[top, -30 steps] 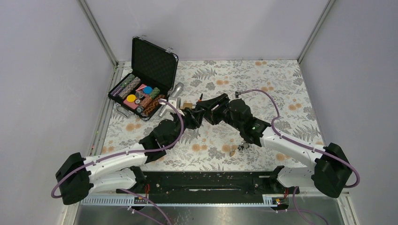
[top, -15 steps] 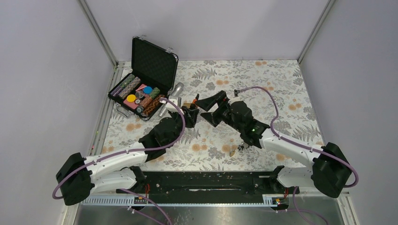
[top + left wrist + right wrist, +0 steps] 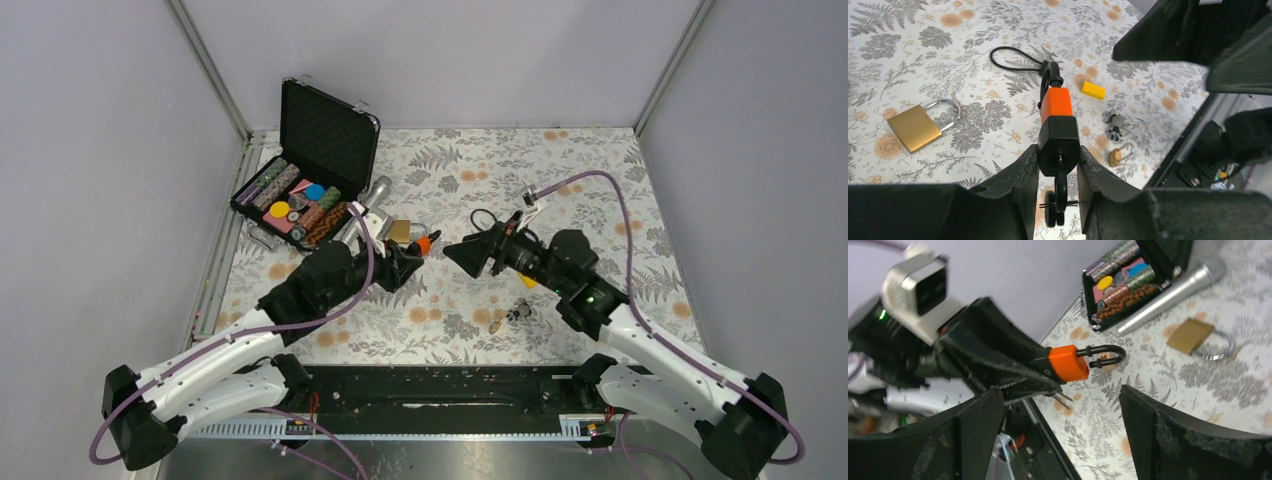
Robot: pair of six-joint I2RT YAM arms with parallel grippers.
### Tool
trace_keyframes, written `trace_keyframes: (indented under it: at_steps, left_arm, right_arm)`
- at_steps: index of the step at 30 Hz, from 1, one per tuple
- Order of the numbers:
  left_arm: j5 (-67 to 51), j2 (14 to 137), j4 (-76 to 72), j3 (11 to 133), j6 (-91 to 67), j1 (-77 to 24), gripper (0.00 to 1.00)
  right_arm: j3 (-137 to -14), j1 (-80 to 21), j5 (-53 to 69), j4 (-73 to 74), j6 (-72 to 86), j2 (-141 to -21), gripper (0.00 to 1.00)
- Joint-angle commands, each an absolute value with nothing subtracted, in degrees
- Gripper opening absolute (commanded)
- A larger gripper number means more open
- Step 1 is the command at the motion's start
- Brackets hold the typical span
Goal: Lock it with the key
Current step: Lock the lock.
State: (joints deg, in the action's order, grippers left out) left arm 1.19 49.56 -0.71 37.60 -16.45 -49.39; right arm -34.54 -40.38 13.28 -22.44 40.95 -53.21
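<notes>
The right tool (image 3: 462, 255) has drawn back from the orange padlock (image 3: 1056, 106), jaws wide and empty. The left tool (image 3: 1057, 152) clamps that padlock near the brass lock (image 3: 914, 130), key (image 3: 1060, 182) in its keyhole; the turn is still to come.

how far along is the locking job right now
Done: the orange padlock is clamped in the left hand, a key in its keyhole. In hand: the right hand is open, facing the lock, not touching it. Left: grip and turn the key; whether the shackle is seated is unclear.
</notes>
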Motion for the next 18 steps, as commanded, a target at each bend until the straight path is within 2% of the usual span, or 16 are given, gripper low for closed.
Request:
trace_keyframes:
  at_steps: [1, 8, 12, 16, 18]
  left_arm:
    - [-8.41, 46.2, 4.07, 45.31, -14.01, -47.95, 0.0]
    - [-19.51, 44.13, 6.5, 49.47, -14.78, -47.4, 0.0]
    - [-27.0, 43.56, 6.21, 50.12, -15.35, -47.24, 0.0]
    - [-32.72, 42.75, 3.3, 50.77, -17.62, -47.16, 0.0]
    - [-34.52, 42.62, 2.43, 51.52, -18.55, -47.19, 0.0]
  right_arm:
    - [-39.79, -40.25, 24.38, -14.21, 21.18, -47.9, 0.93]
    - [-39.62, -40.18, 27.76, -14.09, 17.08, -44.87, 0.92]
    - [-39.17, -40.22, 28.84, -15.53, 15.65, -42.87, 0.87]
    - [-39.46, -40.24, 33.08, -16.34, 15.33, -41.27, 0.75]
    - [-39.41, -40.25, 35.59, -16.49, 15.85, -40.56, 0.62]
